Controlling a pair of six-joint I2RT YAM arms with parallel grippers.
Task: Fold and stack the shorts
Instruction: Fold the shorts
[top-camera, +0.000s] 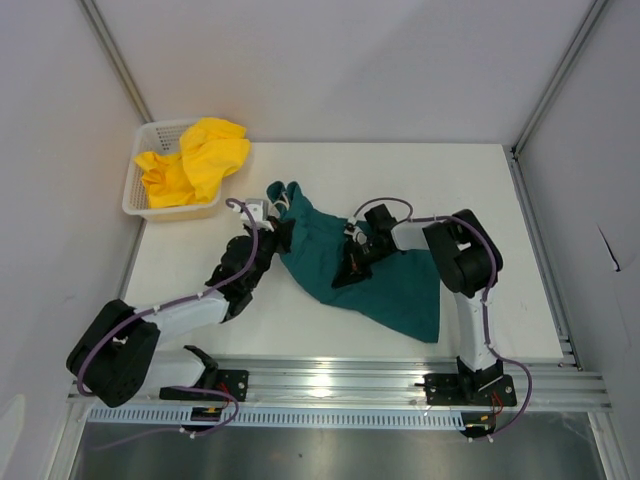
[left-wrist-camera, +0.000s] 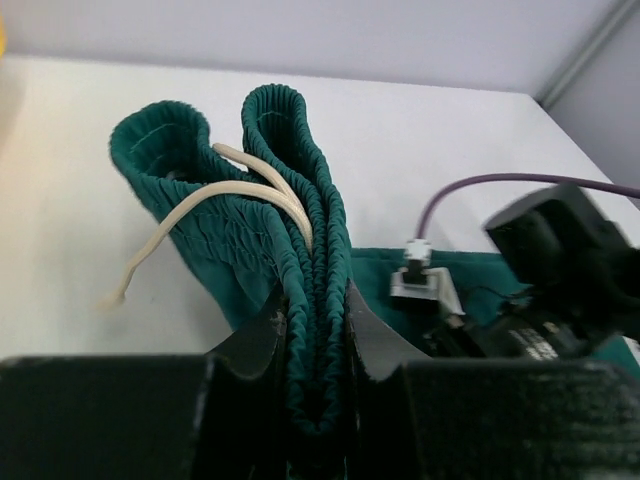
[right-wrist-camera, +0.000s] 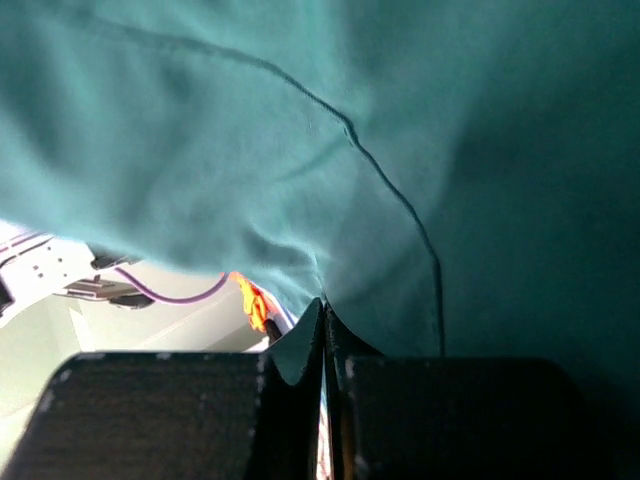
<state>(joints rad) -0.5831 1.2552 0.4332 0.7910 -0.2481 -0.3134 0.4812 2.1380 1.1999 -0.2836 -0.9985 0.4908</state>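
Note:
The dark teal-green shorts (top-camera: 400, 285) lie spread over the middle of the table, one end lifted between my two arms. My left gripper (top-camera: 272, 235) is shut on their bunched, ribbed waistband (left-wrist-camera: 290, 160). The folds fill the gap between its fingers (left-wrist-camera: 315, 300), and the white drawstring (left-wrist-camera: 200, 205) hangs out to the left. My right gripper (top-camera: 352, 262) is over the middle of the same shorts. Its jaws (right-wrist-camera: 323, 305) are shut on a thin edge of the teal cloth (right-wrist-camera: 300, 130), which drapes above them. The yellow shorts (top-camera: 205, 155) sit crumpled in the basket.
The white mesh basket (top-camera: 135, 185) stands at the table's far left corner against the wall. A metal rail (top-camera: 330, 380) with both arm bases runs along the near edge. The right arm's wrist (left-wrist-camera: 560, 260) is close beside my left gripper. Walls close in on both sides.

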